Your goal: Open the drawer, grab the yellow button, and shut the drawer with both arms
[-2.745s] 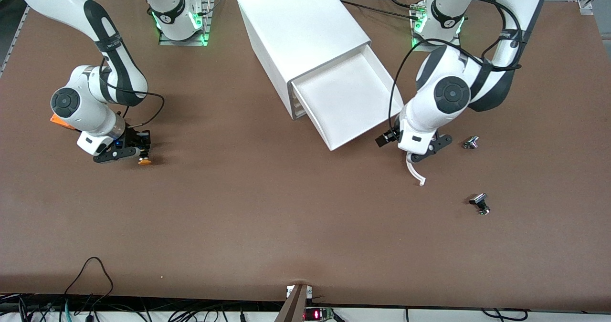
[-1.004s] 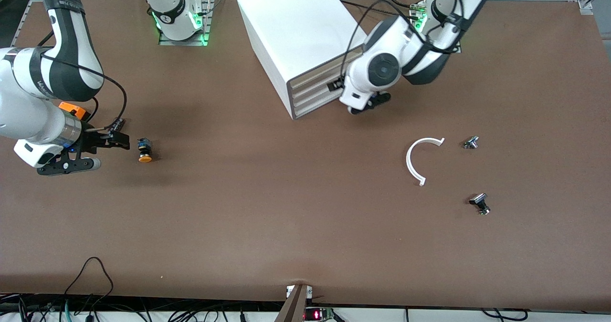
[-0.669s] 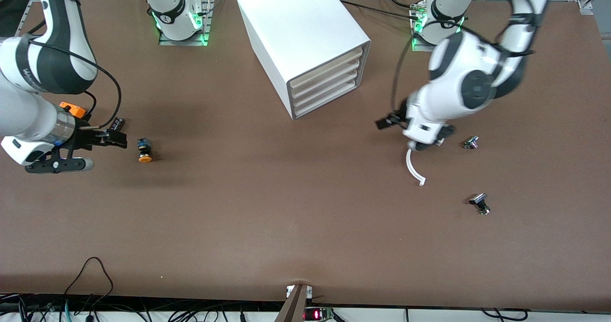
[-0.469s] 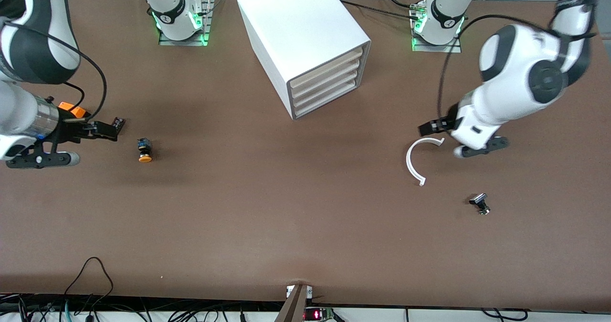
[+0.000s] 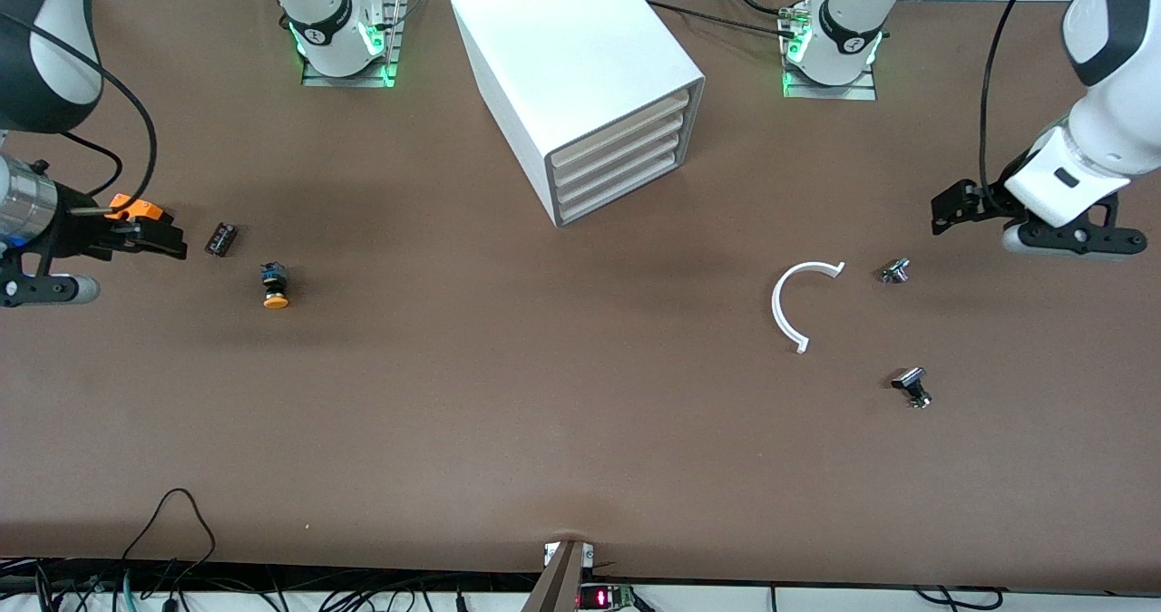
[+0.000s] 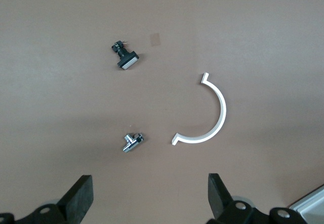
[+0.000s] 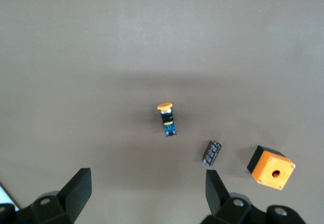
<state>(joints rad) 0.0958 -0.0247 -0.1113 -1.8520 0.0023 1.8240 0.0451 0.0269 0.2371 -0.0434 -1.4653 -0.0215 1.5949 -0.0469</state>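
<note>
Since the earlier frames the drawer [image 5: 626,163] has gone from pulled out to shut flush in the white cabinet [image 5: 571,68], and both arms have drawn away toward their own ends of the table [image 5: 544,431]. The button [image 5: 275,286] has been set down by the right gripper and lies on its side on the table, orange cap toward the front camera, well toward the right arm's end.

The right gripper [image 5: 54,258] hangs high over the table at that end, its fingers [image 7: 76,188] spread wide apart and holding nothing. Beside it sits an orange cube [image 7: 271,168] with a hole, and a small dark cylindrical part [image 5: 220,238] lies between the cube and the button, apart from both.

The left gripper [image 5: 1043,222] is up over the left arm's end of the table, its fingers [image 6: 81,196] also wide apart and empty. Below it on the table lie a white curved plastic piece [image 5: 829,269], a small silver metal part [image 5: 894,271] near it, and a black-and-silver part [image 5: 912,385] nearer the front camera.
</note>
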